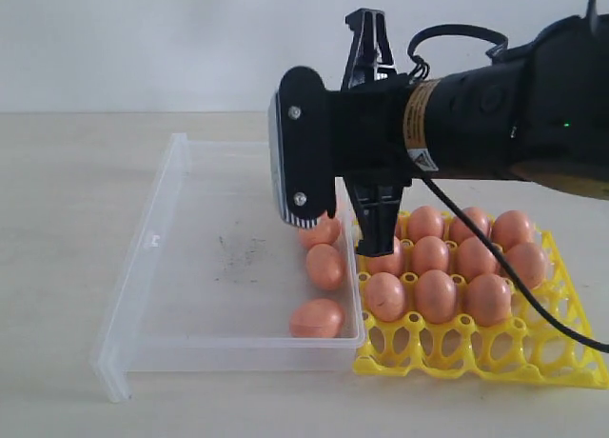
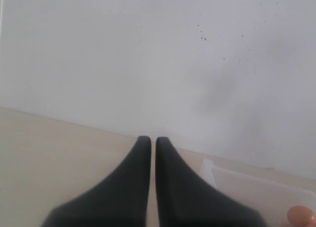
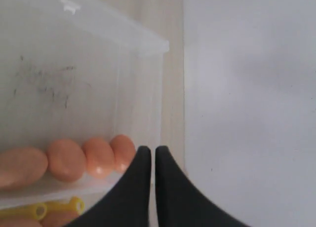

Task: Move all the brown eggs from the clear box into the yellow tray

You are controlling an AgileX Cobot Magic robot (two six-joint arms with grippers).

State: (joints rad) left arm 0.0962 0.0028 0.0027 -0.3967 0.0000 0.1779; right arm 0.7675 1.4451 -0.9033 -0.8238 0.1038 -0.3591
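Pale wooden tabletop (image 1: pixel 57 219) below a plain white wall (image 1: pixel 143 38)

L gripper (image 2: pixel 148 140) & R gripper (image 3: pixel 148 150) both closed, empty; R arm (image 1: pixel 495 105) stretched out roughly horiz.
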